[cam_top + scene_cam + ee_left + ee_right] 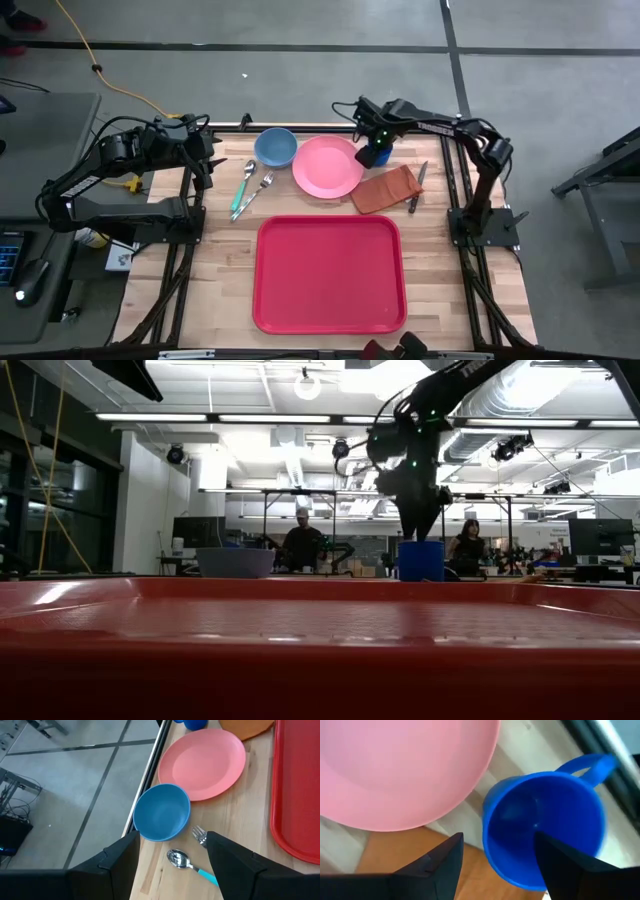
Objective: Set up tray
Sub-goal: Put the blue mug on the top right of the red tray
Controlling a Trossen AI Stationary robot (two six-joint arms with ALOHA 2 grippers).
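**Red tray sits bare near the front of the table**

Red and flat, the tray lies at the near edge of the wooden table, with nothing on it. All the other things sit behind it, at the far side.

From left to right there is a spoon with a teal handle, a fork, a blue bowl, a pink plate and a blue mug. An orange-brown napkin lies just right of the plate, close to the tray's far right corner. A knife lies beside the napkin on its right.

The right gripper hangs right above the blue mug. Its two dark fingers are spread apart and hold nothing. The mug stands upright just beside the plate.

The left gripper waits at the far left of the table, near the bowl and spoon. Its fingers are spread wide too, with nothing between them.

Two people are far off in the room behind the table.
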